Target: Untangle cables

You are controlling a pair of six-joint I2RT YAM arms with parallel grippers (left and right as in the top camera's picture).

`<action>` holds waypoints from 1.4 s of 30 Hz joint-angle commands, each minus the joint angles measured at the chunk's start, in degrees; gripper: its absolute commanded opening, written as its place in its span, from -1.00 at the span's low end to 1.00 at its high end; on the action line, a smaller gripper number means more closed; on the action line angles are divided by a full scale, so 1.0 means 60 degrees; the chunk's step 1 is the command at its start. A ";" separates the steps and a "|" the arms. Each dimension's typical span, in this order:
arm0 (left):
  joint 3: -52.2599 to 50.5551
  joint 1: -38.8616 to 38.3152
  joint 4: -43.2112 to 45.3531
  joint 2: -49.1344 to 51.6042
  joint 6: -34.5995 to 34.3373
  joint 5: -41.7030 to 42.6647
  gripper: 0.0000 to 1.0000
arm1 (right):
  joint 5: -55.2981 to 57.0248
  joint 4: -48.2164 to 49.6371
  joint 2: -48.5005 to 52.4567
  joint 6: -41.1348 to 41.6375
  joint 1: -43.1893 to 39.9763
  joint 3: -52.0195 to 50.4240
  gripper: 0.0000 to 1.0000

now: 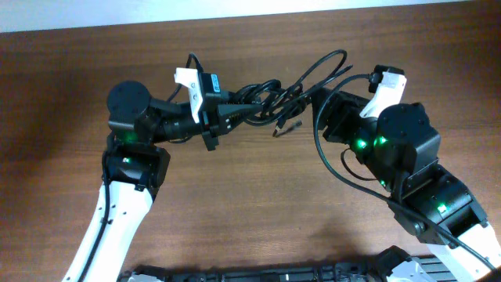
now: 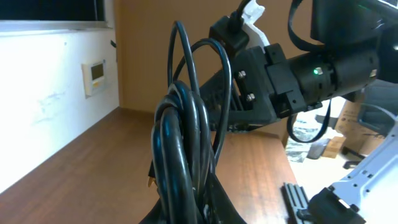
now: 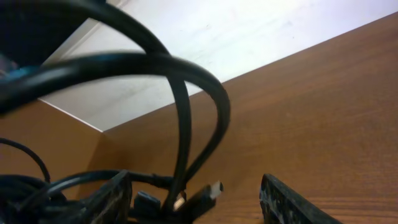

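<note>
Nearest, bare worktop [image 1: 258, 204] lies open in front of the cables [image 1: 262, 98]. A loose plug [image 1: 286, 128] juts just before the tangle. Left of the cables, the left end effector [image 1: 225, 114] pinches the bundle. To their right, the right end effector [image 3: 194, 179] stands spread around loops. Behind the cables runs the far edge [image 1: 235, 23] of the worktop.

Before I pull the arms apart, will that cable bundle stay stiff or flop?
Probably floppy: the cables droop in loose loops rather than holding a line. Likely light: the bundle seems to hang from the left tool. The free plug may swing and snag.
</note>
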 commanded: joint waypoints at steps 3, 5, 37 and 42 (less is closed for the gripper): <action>0.0018 0.0011 0.1024 -0.0062 -0.0750 0.1049 -1.00 | -0.0138 0.0171 0.0066 0.0321 -0.0058 0.0106 0.30; 0.0018 0.0011 0.1239 -0.0062 -0.0954 0.1067 -1.00 | -0.0142 0.0226 0.0262 0.0321 -0.0058 0.0106 0.30; 0.0018 0.0015 -0.0871 -0.0062 -0.2029 -0.2269 -1.00 | -0.0761 0.2714 -0.0710 -0.1067 -0.0058 0.0109 -0.92; 0.0018 0.0011 -0.0860 -0.0062 -0.1563 -0.2040 -1.00 | 0.0583 0.3406 -0.0576 -0.1271 -0.0062 0.0109 -0.92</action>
